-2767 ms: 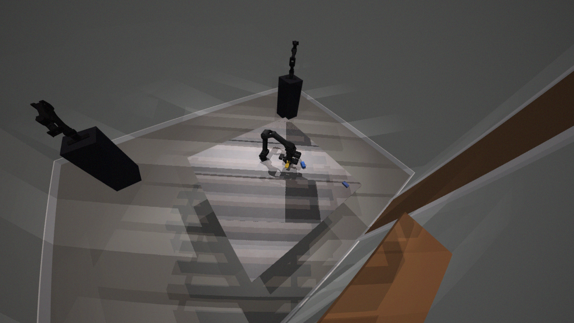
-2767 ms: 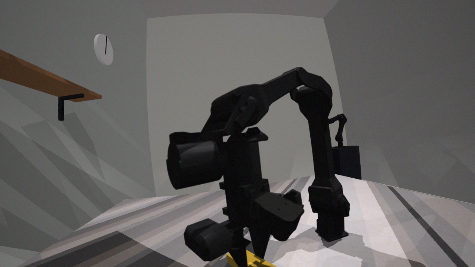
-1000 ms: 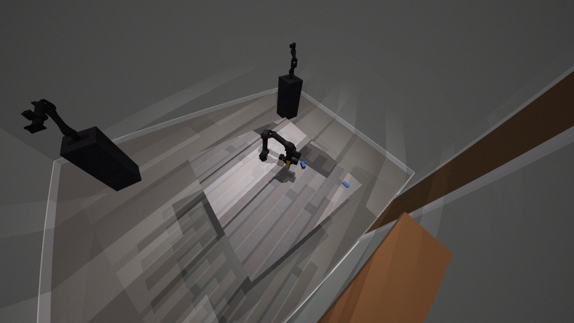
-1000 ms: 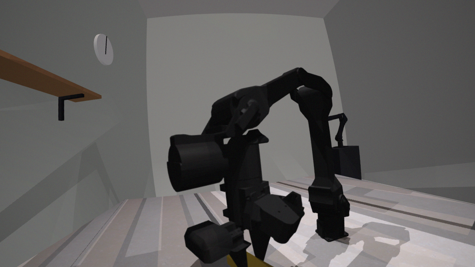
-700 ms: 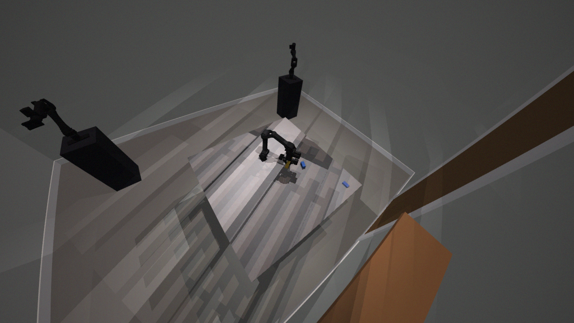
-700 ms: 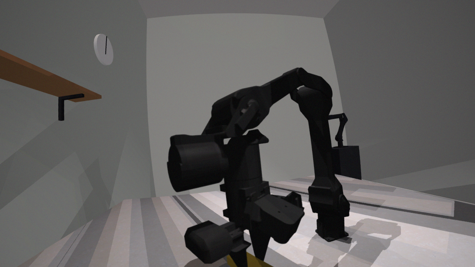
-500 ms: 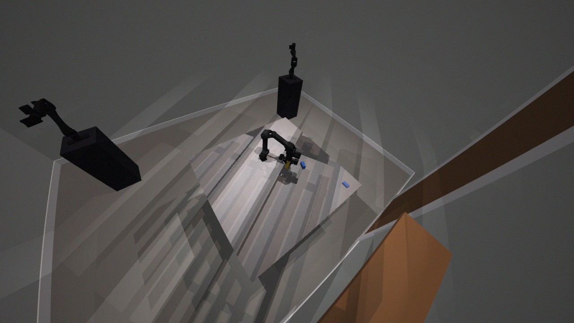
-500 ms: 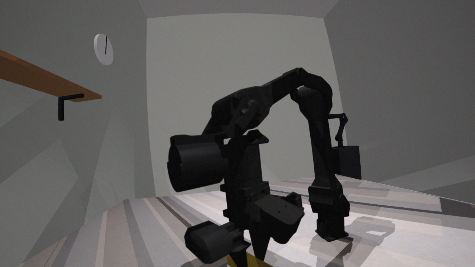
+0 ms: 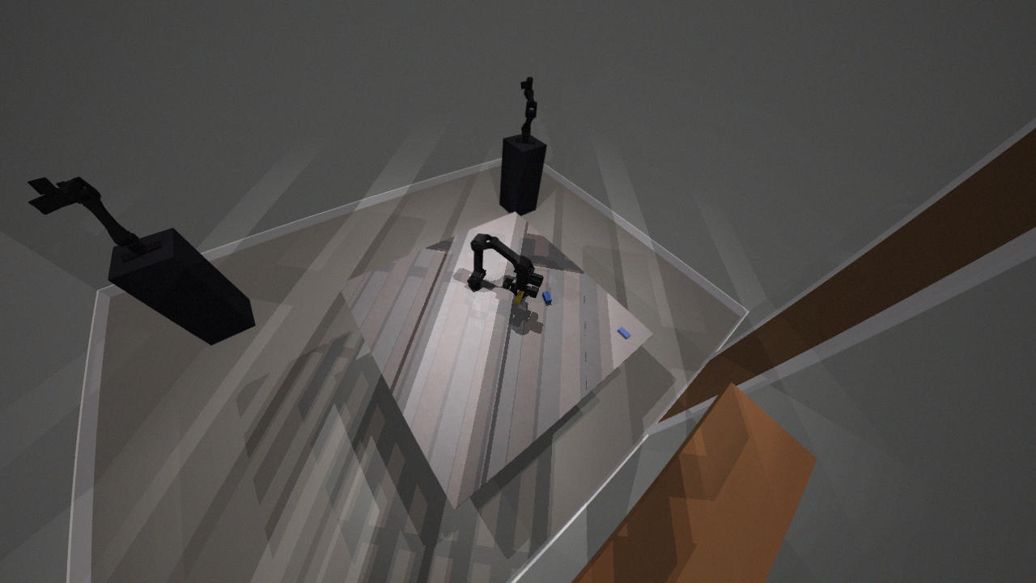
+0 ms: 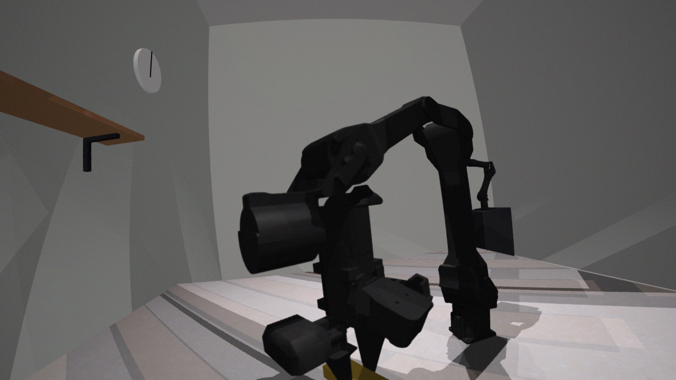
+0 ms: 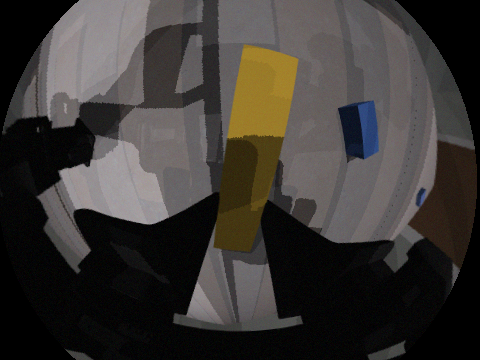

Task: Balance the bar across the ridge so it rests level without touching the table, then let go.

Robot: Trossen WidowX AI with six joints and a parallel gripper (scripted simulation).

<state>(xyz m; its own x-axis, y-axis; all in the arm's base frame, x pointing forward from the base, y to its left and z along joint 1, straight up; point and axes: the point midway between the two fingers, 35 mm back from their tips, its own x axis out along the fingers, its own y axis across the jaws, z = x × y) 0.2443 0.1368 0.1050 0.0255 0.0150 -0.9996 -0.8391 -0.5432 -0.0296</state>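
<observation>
Pincer gripping bar beside blue block

The pincer (image 9: 520,292) (image 10: 361,373) (image 11: 240,200) is pinching the yellow bar (image 9: 518,297) (image 10: 357,371) (image 11: 257,145) over the tabletop (image 9: 435,391) (image 10: 156,340) (image 11: 320,180); the nearer blue block (image 9: 546,297) (image 11: 365,130) is sitting near the bar, the other block (image 9: 623,333) (image 11: 421,197) lying farther from it.

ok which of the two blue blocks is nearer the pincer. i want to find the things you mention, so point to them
The blue block (image 9: 546,297) (image 11: 361,130) right beside the yellow bar (image 9: 518,297) (image 11: 257,150); the other lies out near the table's corner.

from above, a black pedestal (image 9: 180,290) bearing an idle-looking black arm (image 9: 104,210) stands at nine o'clock, another pedestal (image 9: 521,177) with its own arm (image 9: 530,108) at twelve, and an orange-brown slab (image 9: 724,471) between four and five. in the exterior view, a pale wall clock (image 10: 148,70) hangs at ten o'clock, a wooden shelf (image 10: 61,108) below it towards nine, over a black bracket (image 10: 86,153).
</observation>
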